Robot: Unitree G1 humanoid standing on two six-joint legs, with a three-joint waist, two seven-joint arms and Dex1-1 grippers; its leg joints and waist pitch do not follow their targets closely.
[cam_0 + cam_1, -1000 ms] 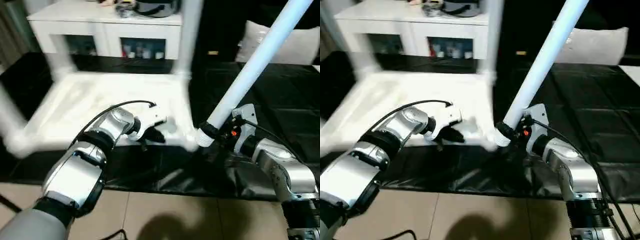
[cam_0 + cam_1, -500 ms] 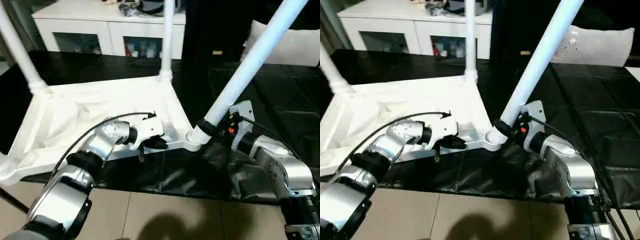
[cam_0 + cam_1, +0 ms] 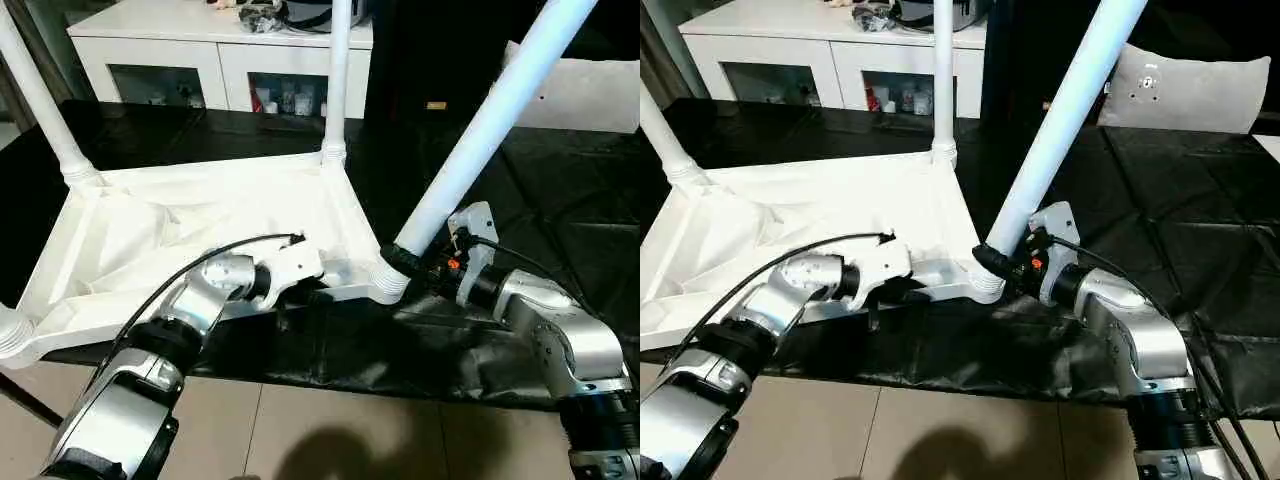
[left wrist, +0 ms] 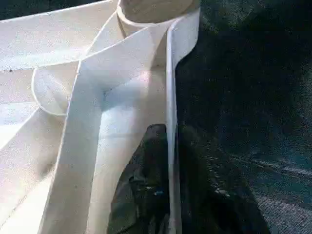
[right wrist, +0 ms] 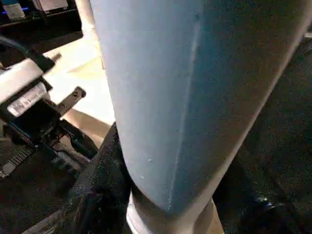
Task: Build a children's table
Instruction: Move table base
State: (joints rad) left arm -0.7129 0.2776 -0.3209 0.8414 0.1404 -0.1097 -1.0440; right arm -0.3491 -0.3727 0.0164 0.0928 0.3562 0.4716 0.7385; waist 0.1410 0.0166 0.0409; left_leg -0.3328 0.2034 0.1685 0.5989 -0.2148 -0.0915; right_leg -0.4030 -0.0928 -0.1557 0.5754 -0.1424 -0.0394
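Observation:
The children's table lies upside down: its white tabletop [image 3: 180,230] rests on the black sheet with the ribbed underside up. Upright legs stand in the far left corner [image 3: 40,100] and the far right corner [image 3: 338,70]. My left gripper [image 3: 312,293] sits on the front rim, one black finger [image 4: 144,195] inside and the other outside, pinching the thin wall. My right gripper [image 3: 420,265] is shut around the foot of a tilted white leg [image 3: 490,120], whose end sits at the near right corner socket [image 3: 388,283].
A white cabinet with glass doors [image 3: 220,50] stands behind the tabletop. A black sheet [image 3: 560,200] covers the work surface, with a pale cushion [image 3: 590,95] at the back right. Tiled floor [image 3: 330,430] runs along the near edge. Another leg end shows at the near left corner [image 3: 10,335].
The table has shifted and steadied. The tilted leg stands a little steeper at the corner socket. Both grippers keep their places on rim and leg.

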